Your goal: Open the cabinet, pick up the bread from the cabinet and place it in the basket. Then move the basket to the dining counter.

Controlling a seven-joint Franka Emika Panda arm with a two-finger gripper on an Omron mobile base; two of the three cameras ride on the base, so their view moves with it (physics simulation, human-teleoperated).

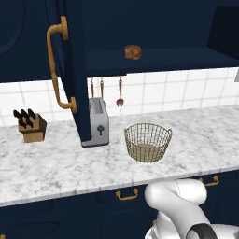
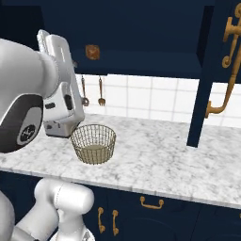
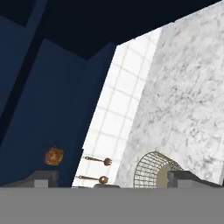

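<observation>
While the arm [image 2: 28,89] hides it, toaster [image 1: 98,122] shows.

Bread [image 1: 133,52] on shelf inside open cabinet [image 1: 154,60]; basket [image 1: 148,142] on counter [image 1: 56,163] below, toaster [image 1: 98,122] left.

The white arm rose from its base, elbow bent, forearm reaching up and forward. The gripper [image 3: 112,183] was rolled sideways, its jaws spread wide, both dark fingertips [image 3: 41,178] holding nothing.
</observation>
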